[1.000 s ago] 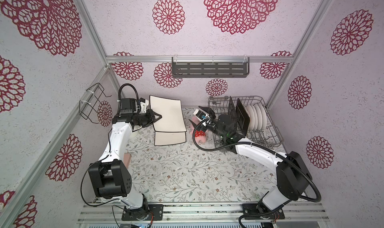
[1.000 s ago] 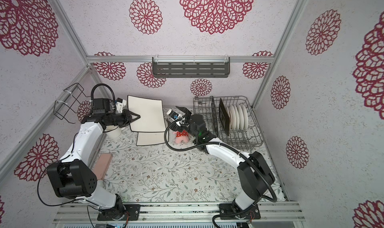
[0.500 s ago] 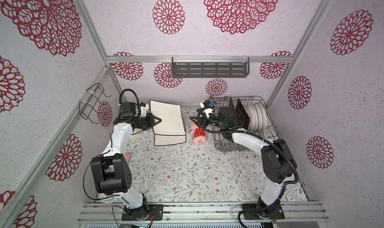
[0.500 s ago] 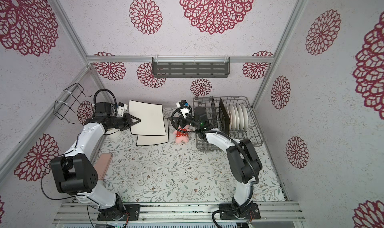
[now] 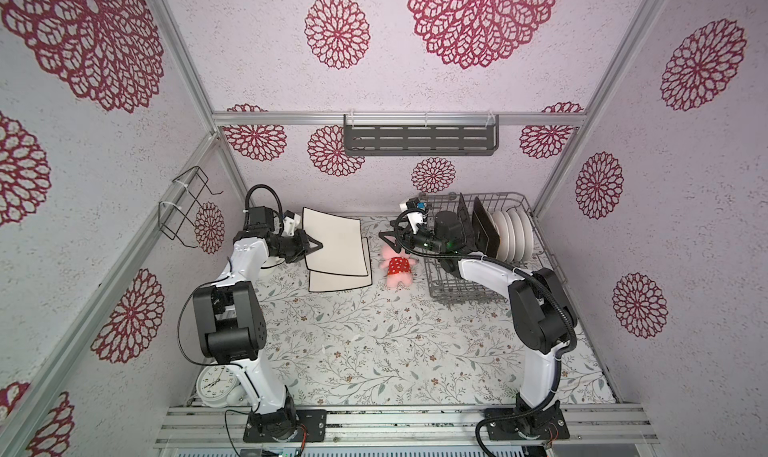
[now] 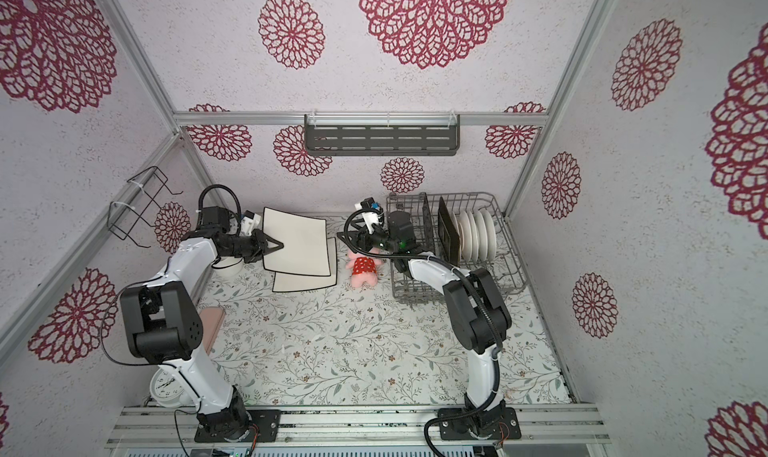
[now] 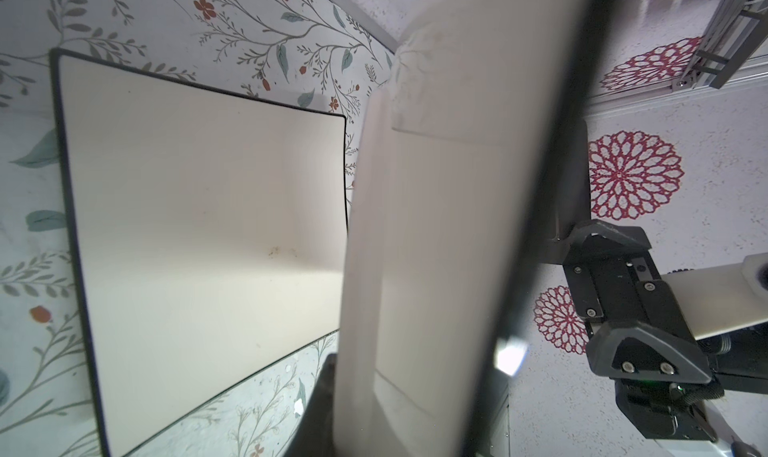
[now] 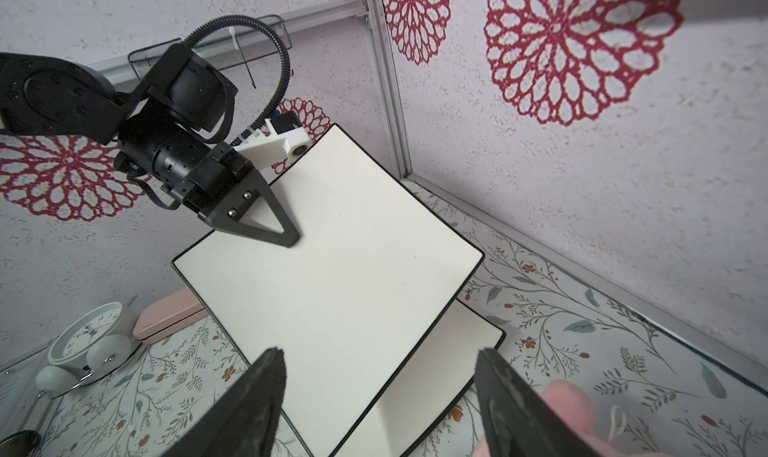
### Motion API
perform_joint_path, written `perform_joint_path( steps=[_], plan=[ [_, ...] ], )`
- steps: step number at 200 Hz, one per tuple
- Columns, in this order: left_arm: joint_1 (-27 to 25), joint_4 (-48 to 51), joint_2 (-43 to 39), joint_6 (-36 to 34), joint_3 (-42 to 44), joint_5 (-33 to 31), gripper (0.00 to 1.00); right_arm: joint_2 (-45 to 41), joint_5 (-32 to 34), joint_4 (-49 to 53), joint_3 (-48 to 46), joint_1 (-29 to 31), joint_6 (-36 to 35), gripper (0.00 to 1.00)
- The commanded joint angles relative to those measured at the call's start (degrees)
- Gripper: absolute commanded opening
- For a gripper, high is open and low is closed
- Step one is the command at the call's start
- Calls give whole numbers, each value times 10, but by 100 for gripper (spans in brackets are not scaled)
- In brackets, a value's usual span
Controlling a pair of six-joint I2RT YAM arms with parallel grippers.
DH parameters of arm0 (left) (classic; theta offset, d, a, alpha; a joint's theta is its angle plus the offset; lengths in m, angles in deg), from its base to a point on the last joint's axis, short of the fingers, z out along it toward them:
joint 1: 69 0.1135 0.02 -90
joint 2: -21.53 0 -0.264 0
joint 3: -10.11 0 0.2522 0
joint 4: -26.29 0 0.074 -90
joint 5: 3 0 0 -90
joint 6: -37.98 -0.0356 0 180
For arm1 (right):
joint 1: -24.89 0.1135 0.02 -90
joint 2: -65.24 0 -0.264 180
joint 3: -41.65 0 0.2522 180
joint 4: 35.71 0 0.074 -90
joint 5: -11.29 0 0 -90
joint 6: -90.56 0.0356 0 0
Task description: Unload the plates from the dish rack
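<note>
My left pincer [image 5: 316, 245] is clamped on the left edge of a cream plate [image 5: 338, 238]. Over the last second it has brought this plate down and nearer to flat. The plate now hangs tilted just above the lower plate [image 5: 340, 283], which lies on the table [image 5: 374, 342]. I cannot tell whether its low corner touches yet. My right pincer [image 5: 384, 238] has come lower and turned, still over the toy's head end, left of the rack [image 5: 461, 297]. Its jaws stand wide apart, a little narrower than before, with nothing between them. I judge that the second cream plate is nearly stacked and my right arm is free for the next pick. Remaining in the rack, upright: two dark plates [image 5: 484, 230], then the white plates [image 5: 513, 234] just beside them. Clearances: the cream plate's far edge is near the back wall [image 5: 374, 184], and the toy lies just beside the stack's right edge. The front of the table is open. The rack's raised sides mean each plate should go up before it goes sideways.
</note>
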Motion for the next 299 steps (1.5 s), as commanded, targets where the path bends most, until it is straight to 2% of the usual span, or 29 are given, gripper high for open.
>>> perform_joint_path(
  steps=[1,112,271,299],
  plan=[
    [8,-20,3,-32,-36,66,0,5,-19,-22,29,-9,13,74],
    [14,-1,104,-44,-79,71,0,71,-34,-17,85,-16,31,73],
    [26,46,167,-56,-95,73,0,100,-24,11,113,-19,14,73],
    [30,57,173,-58,-94,58,9,102,-24,16,117,-19,10,72]
  ],
)
